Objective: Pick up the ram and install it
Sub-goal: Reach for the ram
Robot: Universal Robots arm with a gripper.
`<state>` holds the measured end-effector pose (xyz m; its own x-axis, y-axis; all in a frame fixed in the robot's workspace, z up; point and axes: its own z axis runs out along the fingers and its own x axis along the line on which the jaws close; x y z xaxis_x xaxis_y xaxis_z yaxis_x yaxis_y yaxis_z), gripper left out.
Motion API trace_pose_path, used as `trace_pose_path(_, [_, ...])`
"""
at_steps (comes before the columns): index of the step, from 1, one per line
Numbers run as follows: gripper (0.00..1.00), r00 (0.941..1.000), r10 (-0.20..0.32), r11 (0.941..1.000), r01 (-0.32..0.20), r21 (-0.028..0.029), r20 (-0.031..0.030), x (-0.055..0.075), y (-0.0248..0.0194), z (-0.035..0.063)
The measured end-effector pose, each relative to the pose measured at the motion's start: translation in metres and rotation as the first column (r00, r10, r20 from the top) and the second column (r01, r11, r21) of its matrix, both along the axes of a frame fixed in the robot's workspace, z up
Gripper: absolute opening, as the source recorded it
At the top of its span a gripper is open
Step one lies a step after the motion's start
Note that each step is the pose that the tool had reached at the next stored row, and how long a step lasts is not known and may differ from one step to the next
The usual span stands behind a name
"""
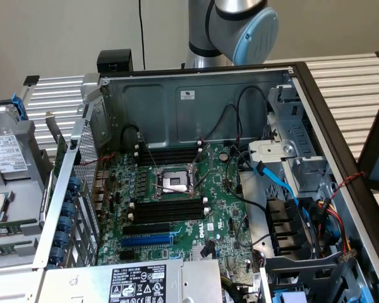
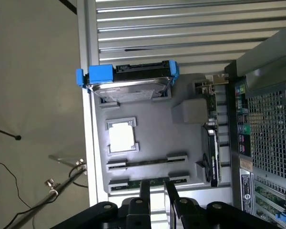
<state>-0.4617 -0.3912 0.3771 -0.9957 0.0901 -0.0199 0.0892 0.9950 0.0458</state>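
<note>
the end effector [image 2: 156, 193] is released: its two dark fingers [image 2: 144, 191] stand apart with a clear gap between them, over the outer edge of a grey tray [image 2: 181, 138]. the ram [image 2: 150, 181] stands on its long edge in a slotted holder on that tray, directly under the gap and not grasped. whether the fingertips touch it i cannot tell. a second, similar holder sits just beside it. farther along are a white-topped square chip [image 2: 121, 137] and a hard drive [image 2: 128, 83] in blue brackets. the tray's rim follows the edge of the slatted surface [image 2: 190, 28], with bare floor beyond. in the exterior view the open computer case [image 1: 196, 95] shows its motherboard [image 1: 224, 189]. the black memory slots [image 1: 170, 208] lie uncovered, and cables crowd the exterior view's right.
</note>
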Motion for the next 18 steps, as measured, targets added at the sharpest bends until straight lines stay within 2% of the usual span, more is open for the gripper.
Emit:
trace_pose_path(4, [0.26,1.0000,0.006,1.0000,-0.006,0.0003,0.0001,0.0000,0.0001,0.0000])
trace_pose_path(7, [0.26,0.9983,0.059,0.9983,-0.059,0.0005,0.0000,-0.0002,0.0001,0.0000])
trace_pose_path(10, [0.26,0.9936,0.113,0.9936,-0.113,0.0006,0.0002,-0.0001,0.0001,0.0001])
trace_pose_path(15, [0.26,0.9791,0.203,0.9791,-0.203,0.0005,0.0002,-0.0001,0.0000,0.0011])
trace_pose_path(16, [0.26,0.9710,0.239,0.9710,-0.239,0.0005,0.0000,-0.0001,0.0000,0.0012])
trace_pose_path(18, [0.26,0.9617,0.274,0.9617,-0.274,0.0009,-0.0011,-0.0001,0.0001,0.0009])
